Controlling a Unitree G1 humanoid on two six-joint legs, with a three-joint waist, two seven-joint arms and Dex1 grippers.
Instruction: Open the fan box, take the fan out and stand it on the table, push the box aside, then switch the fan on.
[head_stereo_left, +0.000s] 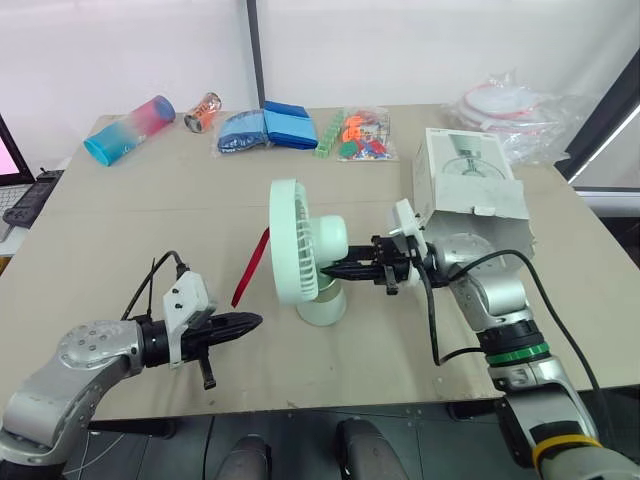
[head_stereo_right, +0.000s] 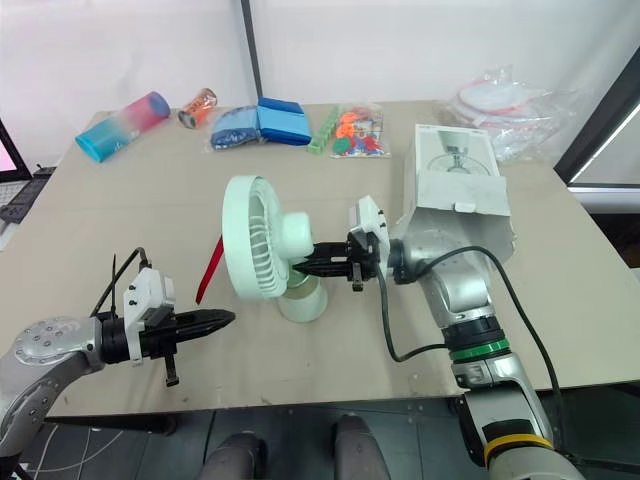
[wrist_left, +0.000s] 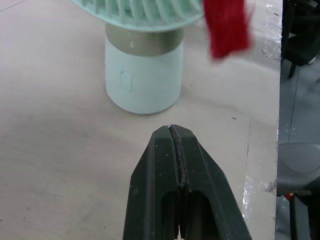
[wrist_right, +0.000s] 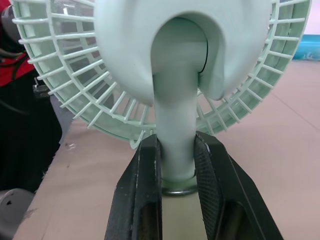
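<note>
Left eye view: fan outside box

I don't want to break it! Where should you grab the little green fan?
Grip the pale green plastic fan by its narrow neck, coming from behind, away from the cage. The neck is slim enough to pinch; the cage bars look thin. The right tool clamps just there.

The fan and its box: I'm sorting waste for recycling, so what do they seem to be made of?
The fan looks like moulded plastic, pale mint with a satin finish: thin grille ribs and rounded seams. The band above its base looks metallic, though it may be painted plastic. The box looks like thin white printed card: creased flaps and a tuck tab.
</note>
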